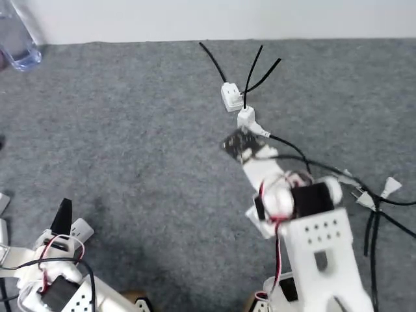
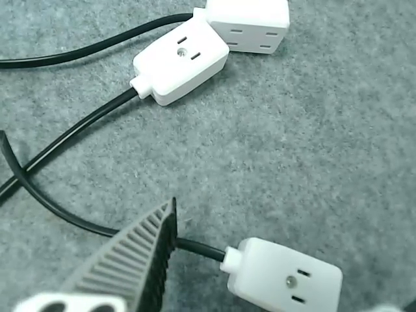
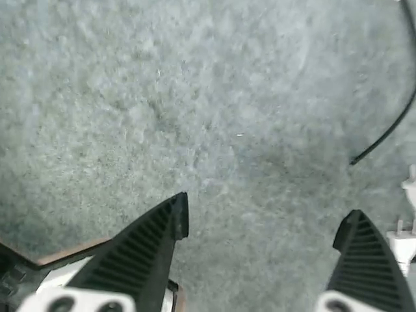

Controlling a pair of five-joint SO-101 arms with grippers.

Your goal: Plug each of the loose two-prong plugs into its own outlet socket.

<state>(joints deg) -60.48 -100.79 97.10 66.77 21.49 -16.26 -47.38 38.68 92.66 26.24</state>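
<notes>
Your loose plugs are over at the right edge of the high view. There's a white plug lying on the grey carpet, and a second plug just beside it toward the lower left. Both are mixed in with the black cables and well apart from the sockets.

The sockets sit in the upper middle of that frame: a cube socket, with a long socket touching it just below. The left wrist view gives you two other sockets with their slots showing, plus a third socket on its own black cord, closer to the camera.

Your right gripper hangs just below the long socket, mid-frame in the high view. It's spread wide.

Your left arm is parked in the lower left corner. The right wrist view shows the right gripper wide open over bare carpet and holding nothing. A two-prong plug lies just beside one of the pads.

There's also a clear bottle in the upper left corner.
</notes>
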